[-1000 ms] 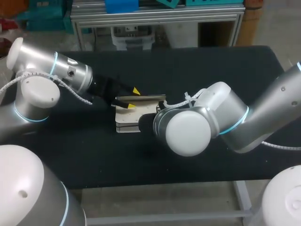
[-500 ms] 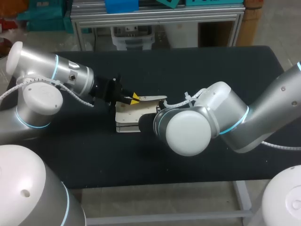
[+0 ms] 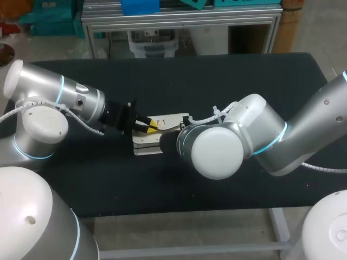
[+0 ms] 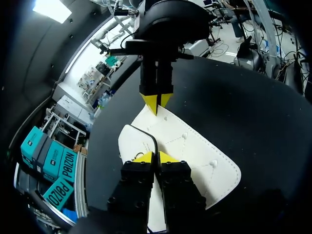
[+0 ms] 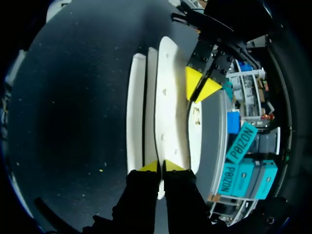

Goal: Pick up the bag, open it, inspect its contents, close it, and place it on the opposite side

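A white bag [image 3: 145, 144] with a stitched flap [image 3: 169, 120] lies on the black table [image 3: 217, 81] near the middle. My left gripper [image 3: 152, 124] comes in from the left and is shut on the flap's dark-rimmed edge; in the left wrist view the flap [image 4: 195, 151] spreads flat ahead of its closed tips [image 4: 156, 157]. My right gripper [image 5: 160, 166] is shut on one thin layer of the bag [image 5: 168, 97] at the opposite end. In the head view the right wrist hides that gripper. Each wrist view shows the other gripper [image 4: 156, 100] [image 5: 200, 87] facing it across the bag.
The bag is the only loose thing on the black table. My right arm's elbow and wrist [image 3: 217, 149] hang over the table's right half. Open black surface [image 3: 244, 76] lies behind and to both sides.
My left gripper went from open to shut on the flap's edge. It then moved down and slightly left, and the raised flap came down to lie flatter over the bag. The right arm stayed still.
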`<state>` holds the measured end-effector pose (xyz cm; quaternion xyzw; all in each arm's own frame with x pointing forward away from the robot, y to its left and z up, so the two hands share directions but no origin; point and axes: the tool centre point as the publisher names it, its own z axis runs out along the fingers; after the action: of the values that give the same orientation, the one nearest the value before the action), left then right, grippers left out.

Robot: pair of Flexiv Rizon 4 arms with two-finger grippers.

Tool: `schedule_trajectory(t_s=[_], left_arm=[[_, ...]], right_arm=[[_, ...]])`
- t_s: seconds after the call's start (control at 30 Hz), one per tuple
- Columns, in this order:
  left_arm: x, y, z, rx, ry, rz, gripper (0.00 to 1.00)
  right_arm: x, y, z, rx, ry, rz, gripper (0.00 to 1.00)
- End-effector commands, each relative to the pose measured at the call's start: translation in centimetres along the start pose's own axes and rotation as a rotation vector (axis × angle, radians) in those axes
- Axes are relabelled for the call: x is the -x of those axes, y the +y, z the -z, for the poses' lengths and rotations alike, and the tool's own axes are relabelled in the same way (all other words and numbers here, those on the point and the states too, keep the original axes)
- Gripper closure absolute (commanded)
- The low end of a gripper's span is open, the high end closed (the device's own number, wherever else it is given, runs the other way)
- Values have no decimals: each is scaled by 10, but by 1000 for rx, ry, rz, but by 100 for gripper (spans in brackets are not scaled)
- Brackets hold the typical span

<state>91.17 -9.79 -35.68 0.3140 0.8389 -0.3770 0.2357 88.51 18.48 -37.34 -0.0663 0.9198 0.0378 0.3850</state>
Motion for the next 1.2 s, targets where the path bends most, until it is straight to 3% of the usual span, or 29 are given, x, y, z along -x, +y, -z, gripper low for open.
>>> schedule_trajectory(t_s=[0.03, 0.4, 0.67, 0.93, 1.2], left_arm=[[-4, 1, -11, -8, -2, 4, 100], [-7, -6, -7, -12, -6, -12, 100], [-16, -6, 16, -5, -26, -14, 100], [-18, -9, -5, 50, -73, -50, 100], [-8, -18, -10, 35, -156, -63, 100]], right_arm=[[-4, -4, -3, 57, -537, 1, 100], [-4, -4, -3, 57, -537, 1, 100], [-4, -4, -3, 57, -537, 1, 100], [-4, -4, -3, 57, -537, 1, 100], [-4, -4, -3, 57, -537, 1, 100]])
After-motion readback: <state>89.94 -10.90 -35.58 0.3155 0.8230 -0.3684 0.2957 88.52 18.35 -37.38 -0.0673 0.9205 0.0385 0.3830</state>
